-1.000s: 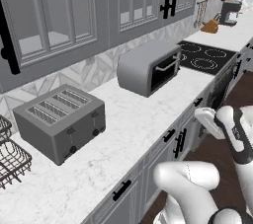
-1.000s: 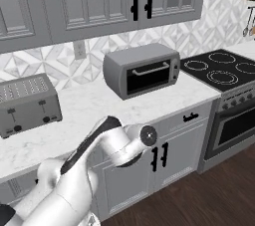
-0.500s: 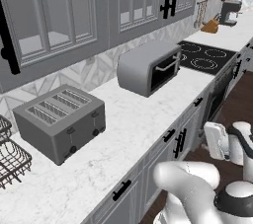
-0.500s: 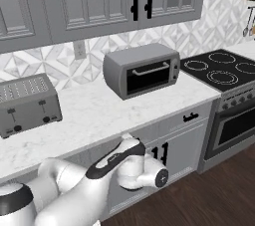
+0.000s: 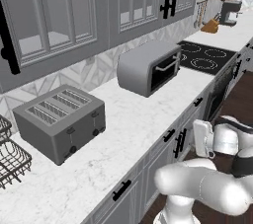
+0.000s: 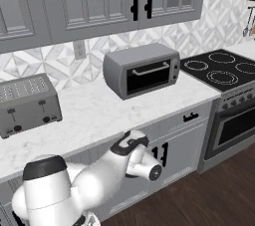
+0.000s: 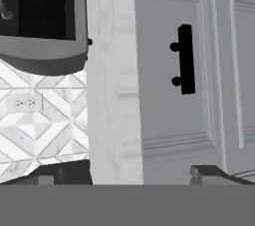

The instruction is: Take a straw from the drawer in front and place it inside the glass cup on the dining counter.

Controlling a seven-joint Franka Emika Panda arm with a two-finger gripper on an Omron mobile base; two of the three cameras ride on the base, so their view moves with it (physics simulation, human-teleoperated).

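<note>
Jaws released, empty, aimed at the shut drawer (image 7: 169,70); its handle (image 7: 185,59) at 1 o'clock, presumably for pulling.

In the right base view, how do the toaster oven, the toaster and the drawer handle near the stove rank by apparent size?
1. Toaster oven, largest.
2. Toaster, slightly smaller, and cut by the left edge, so only its visible part is judged.
3. Drawer handle, by far the smallest.

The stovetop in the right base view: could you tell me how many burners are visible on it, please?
4: two burners along the back, left and right, and two along the front, left and right. None seems hidden.
</note>
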